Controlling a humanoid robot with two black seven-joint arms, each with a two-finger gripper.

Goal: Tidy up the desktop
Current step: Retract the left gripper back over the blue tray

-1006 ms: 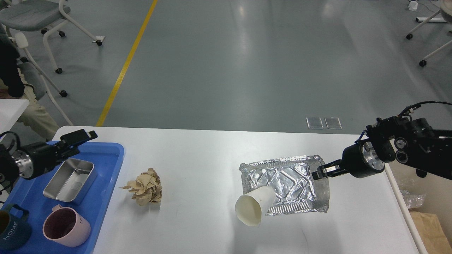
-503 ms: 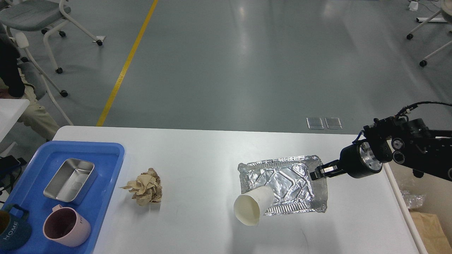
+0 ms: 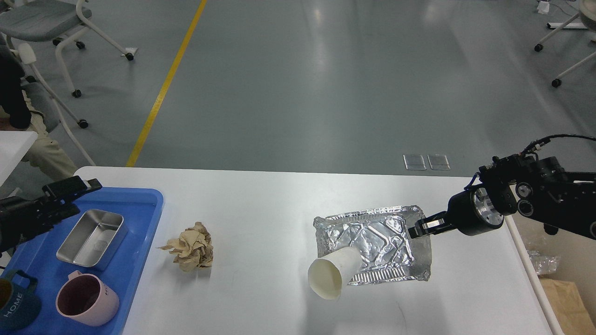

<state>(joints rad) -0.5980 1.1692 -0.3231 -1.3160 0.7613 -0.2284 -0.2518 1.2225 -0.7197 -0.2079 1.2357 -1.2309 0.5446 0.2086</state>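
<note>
Right hand [image 3: 418, 230] pinched onto foil tray's [image 3: 372, 242] right rim.

Count: one foil tray [image 3: 372, 242], one paper cup [image 3: 331, 274], one crumpled paper ball [image 3: 191, 246], one blue tray [image 3: 135, 232], one steel tin [image 3: 92, 238], two mugs: pink [image 3: 86, 299], dark blue [image 3: 16, 304].

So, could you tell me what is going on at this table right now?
The right gripper is shut on the right rim of the crumpled silver foil tray, held up above the white desktop. A white paper cup lies tipped on the tray's front edge. A crumpled brown paper ball sits loose nearby. The left gripper hovers over the blue plastic tray, which holds a steel container and a pink mug.
</note>
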